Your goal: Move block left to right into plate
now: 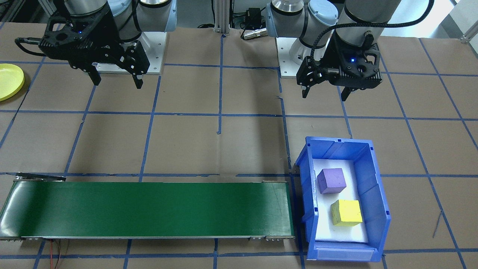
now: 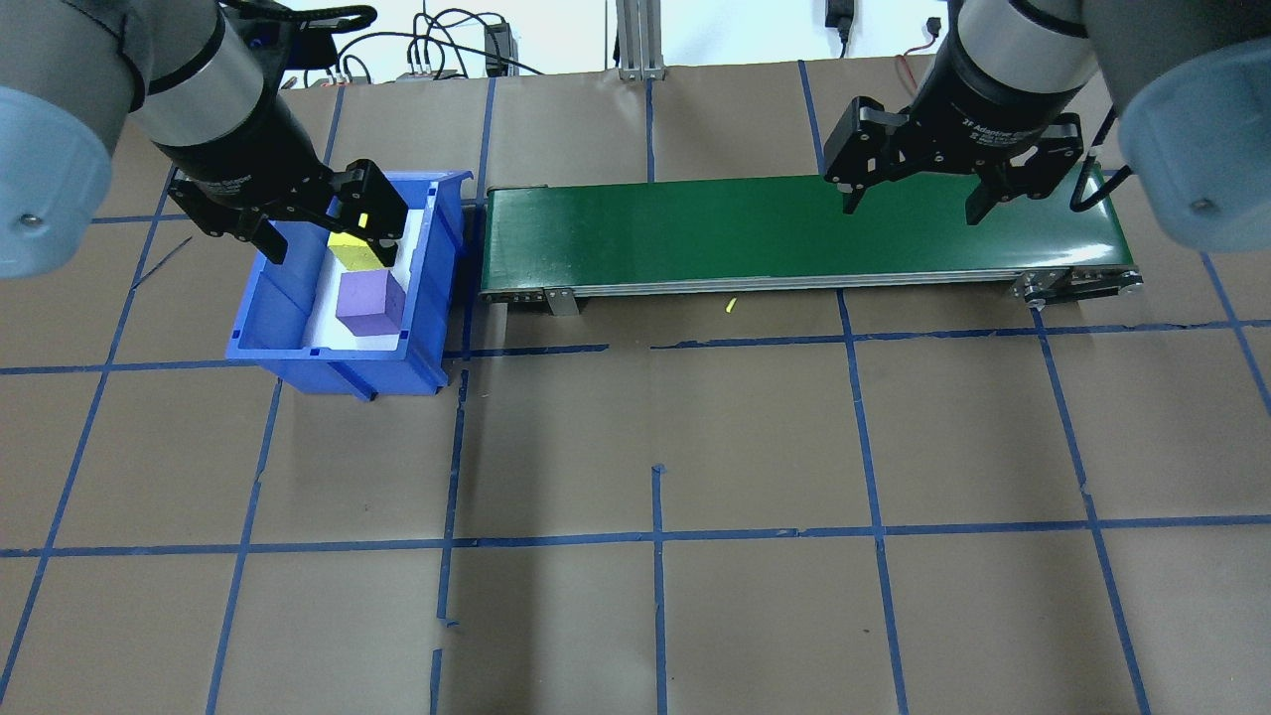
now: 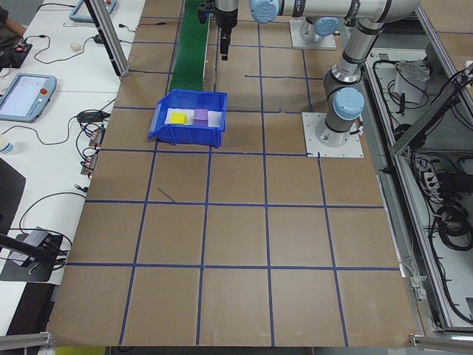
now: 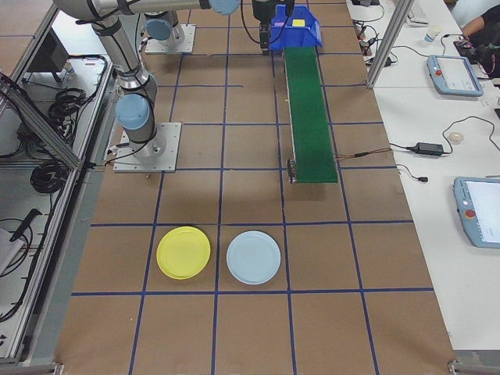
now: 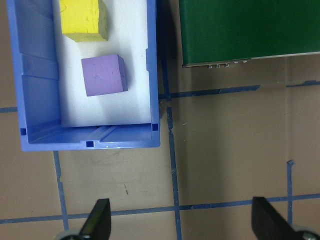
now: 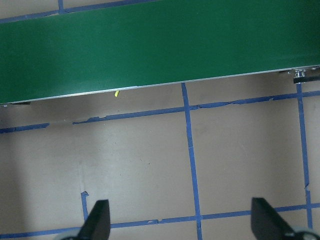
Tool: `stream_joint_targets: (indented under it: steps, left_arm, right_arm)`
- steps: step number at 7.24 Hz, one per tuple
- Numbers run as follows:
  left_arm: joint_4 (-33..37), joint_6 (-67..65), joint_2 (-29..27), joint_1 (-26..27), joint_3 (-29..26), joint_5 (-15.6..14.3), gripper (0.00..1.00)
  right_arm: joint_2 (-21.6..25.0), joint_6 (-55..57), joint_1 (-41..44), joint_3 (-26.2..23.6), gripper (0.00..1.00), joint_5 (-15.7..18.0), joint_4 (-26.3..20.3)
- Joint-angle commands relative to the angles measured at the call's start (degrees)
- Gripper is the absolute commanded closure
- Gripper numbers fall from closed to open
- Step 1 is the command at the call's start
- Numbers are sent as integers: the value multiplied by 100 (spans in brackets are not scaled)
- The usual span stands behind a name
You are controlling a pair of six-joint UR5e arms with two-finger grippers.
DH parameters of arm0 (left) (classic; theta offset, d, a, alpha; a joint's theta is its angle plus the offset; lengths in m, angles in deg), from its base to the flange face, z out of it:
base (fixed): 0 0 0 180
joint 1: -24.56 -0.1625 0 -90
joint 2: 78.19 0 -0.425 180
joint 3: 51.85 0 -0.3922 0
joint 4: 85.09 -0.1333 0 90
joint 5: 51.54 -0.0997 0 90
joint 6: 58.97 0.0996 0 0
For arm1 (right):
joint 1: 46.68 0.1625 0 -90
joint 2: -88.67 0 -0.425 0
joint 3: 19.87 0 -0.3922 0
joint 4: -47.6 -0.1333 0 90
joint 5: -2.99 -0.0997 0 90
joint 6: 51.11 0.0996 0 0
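Front-facing view: two cubes, the purple block (image 1: 331, 181) and yellow block (image 1: 346, 212), sit flat in the blue bin (image 1: 375, 194), below the left gripper (image 1: 324, 93), whose fingers are spread, holding nothing. The right gripper (image 1: 116, 83) hangs equally spread and empty; the yellow plate (image 1: 9, 81) lies beside it at the frame edge.

Overhead view: the right gripper hovers over the table beside the green conveyor (image 2: 695, 233).

Right view: a pale blue plate (image 4: 253, 257) lies just beside the yellow one.

Brown paper crossed by blue tape lines (image 2: 655, 536) covers the table (image 2: 755, 616). In the right side view, a white bench (image 4: 437, 195) along the right edge carries teach pendants (image 4: 478, 211) and cables
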Motion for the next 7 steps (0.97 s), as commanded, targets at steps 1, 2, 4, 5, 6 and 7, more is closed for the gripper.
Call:
stream_joint_targets:
  steps: [1, 2, 4, 5, 6, 7]
  left_arm:
    - [-18, 17, -16, -4, 23, -12, 0]
    - [-35, 122, -68, -117, 6, 5, 0]
    - [-663, 490, -706, -449, -47, -39, 0]
    - [-1016, 588, -1041, -739, -4, 40, 0]
    - [-1324, 902, -1340, -829, -21, 23, 0]
    - [-1379, 1001, -1604, -865, 23, 31, 0]
  right_arm:
    - [33, -204, -29, 2, 0, 23, -63]
    - [33, -197, -29, -33, 0, 23, -72]
    - [33, -205, -29, -25, 0, -3, -38]
    - [33, -205, -29, -33, 0, 14, -55]
    - [33, -205, -20, -51, 0, -29, -55]
    - [50, -205, -20, -77, 0, 22, -116]
